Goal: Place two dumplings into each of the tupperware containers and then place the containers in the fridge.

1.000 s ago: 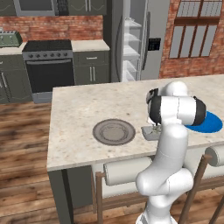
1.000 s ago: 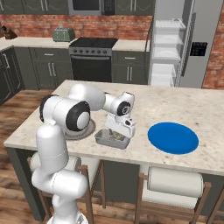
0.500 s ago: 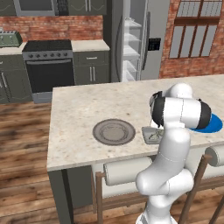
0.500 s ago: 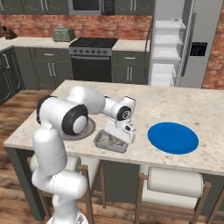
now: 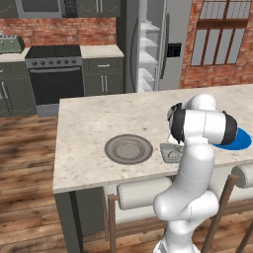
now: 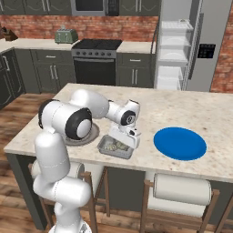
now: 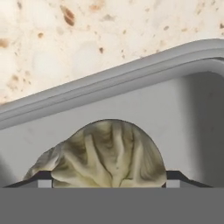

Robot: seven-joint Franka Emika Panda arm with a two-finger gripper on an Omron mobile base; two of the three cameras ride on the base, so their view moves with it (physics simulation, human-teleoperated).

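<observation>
A grey tupperware container lies near the front edge of the island, and its raised rim crosses the hand view. My gripper reaches down into it. A wrinkled tan dumpling sits on the tray floor, and my gripper is shut on it, one fingertip pressed against each side. Tan dumpling mass shows inside the tray. From the left, the container lies partly behind my arm. The fridge stands open behind the island, white shelves showing.
A round grey plate lies left of the container, and a round blue plate lies to its right. Padded stools line the island's near edge. A black range stands at the back wall.
My hand has come down and a little toward the front edge, into the container, with the dumpling still between the fingers. Plates have not moved, but the container has shifted a little toward the front edge.
</observation>
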